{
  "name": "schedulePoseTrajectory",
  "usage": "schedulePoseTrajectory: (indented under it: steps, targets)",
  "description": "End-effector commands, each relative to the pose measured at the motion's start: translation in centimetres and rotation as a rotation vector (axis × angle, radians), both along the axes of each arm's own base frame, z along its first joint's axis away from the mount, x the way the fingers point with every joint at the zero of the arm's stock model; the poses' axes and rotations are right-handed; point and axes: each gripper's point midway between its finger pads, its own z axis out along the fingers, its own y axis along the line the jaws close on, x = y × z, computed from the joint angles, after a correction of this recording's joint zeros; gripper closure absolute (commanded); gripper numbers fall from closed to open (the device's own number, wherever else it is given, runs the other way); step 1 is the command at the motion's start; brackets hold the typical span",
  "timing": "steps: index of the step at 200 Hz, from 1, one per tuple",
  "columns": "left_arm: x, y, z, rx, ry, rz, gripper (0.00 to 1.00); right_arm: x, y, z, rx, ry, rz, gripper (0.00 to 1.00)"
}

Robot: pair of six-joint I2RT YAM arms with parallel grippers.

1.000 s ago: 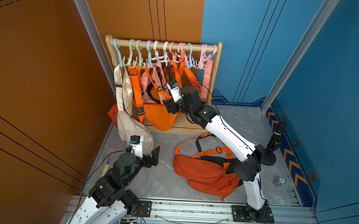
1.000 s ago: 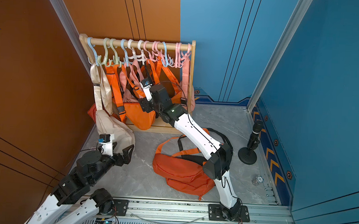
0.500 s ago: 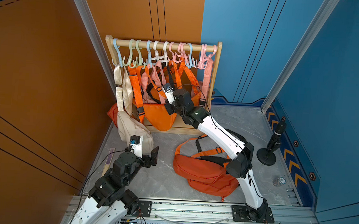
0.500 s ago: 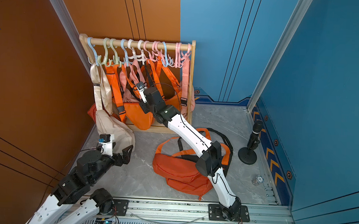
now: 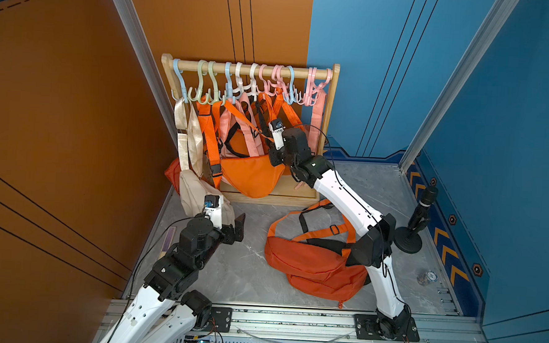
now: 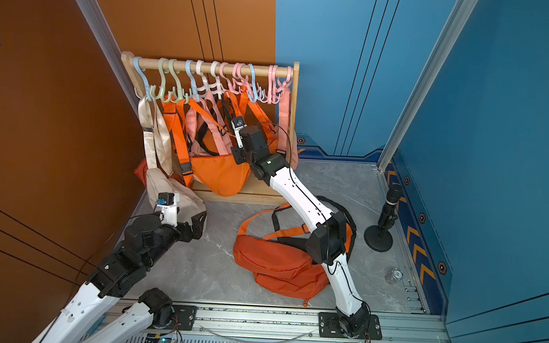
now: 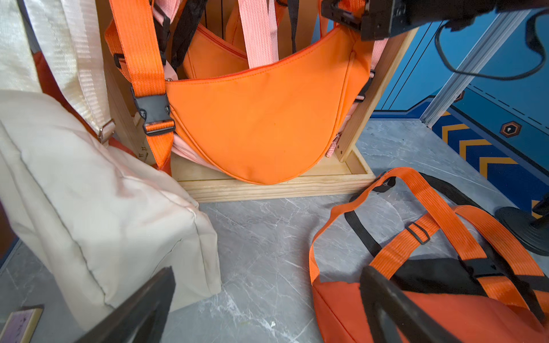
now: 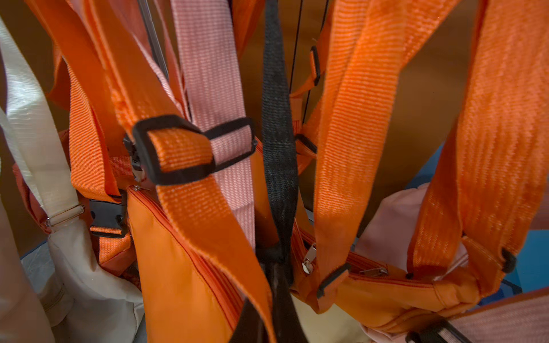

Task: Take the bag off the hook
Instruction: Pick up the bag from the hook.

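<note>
Left wrist view: left gripper (image 7: 267,274) spread wide, empty, low beside cream bag (image 7: 89,193). Right gripper (image 8: 274,273) has just pinched shut on orange strap (image 8: 279,142) amid the hanging bags (image 5: 250,177); all still hooked on rack rail (image 5: 301,71). Grip made, lift-off looks next.

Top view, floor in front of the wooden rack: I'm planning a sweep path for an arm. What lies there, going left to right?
From the left: cream bag → orange bag lying on the floor → black stand with a round base.
</note>
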Motion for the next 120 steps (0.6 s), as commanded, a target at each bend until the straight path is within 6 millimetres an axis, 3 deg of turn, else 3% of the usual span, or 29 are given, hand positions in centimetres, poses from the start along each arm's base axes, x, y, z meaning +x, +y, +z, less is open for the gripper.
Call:
schedulePoseTrajectory:
  steps: [1,42,50,92,120]
  targets:
    - [1.6,-0.5,3.1,-0.025,-0.083,-0.012,0.02,-0.1,-2.6,3.5,0.090,-0.013,-0.021,1.00]
    - [5.8,1.2,4.6,-0.038,-0.105,0.078,0.02,1.0,-5.2,4.1,0.143,0.010,-0.037,1.00]
    - [6.7,1.8,6.1,-0.064,-0.148,0.103,0.01,1.2,-5.5,4.1,0.150,0.016,-0.033,1.00]
    - [10.4,5.5,9.8,-0.198,-0.261,0.197,0.06,2.1,-6.4,2.8,0.166,0.052,-0.032,1.00]
    - [12.5,7.1,12.5,-0.294,-0.359,0.149,0.08,2.6,-7.0,2.2,0.193,0.072,-0.024,1.00]
